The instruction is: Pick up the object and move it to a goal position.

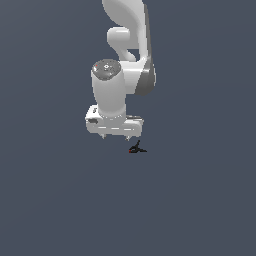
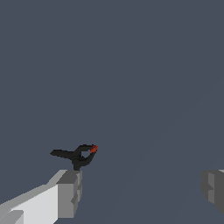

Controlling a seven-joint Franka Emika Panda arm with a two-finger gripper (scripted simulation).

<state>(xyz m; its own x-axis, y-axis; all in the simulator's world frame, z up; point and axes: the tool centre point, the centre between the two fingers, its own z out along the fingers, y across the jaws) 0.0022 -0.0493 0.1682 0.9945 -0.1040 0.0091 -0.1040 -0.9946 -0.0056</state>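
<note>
The object (image 1: 136, 148) is a tiny black clamp-like thing with a red mark, lying on the flat grey surface. The white gripper (image 1: 115, 137) hangs above it and a little toward the exterior view's left, its short fingertips pointing down. In the wrist view the object (image 2: 78, 155) shows just past one grey fingertip (image 2: 69, 192), outside the gap between the fingers. The gripper (image 2: 142, 190) is open with its fingers far apart and nothing between them. The other fingertip (image 2: 213, 189) is at the picture's edge.
The white arm (image 1: 127, 45) rises from the gripper toward the top of the exterior view. A plain dark grey surface (image 1: 60, 200) fills both views.
</note>
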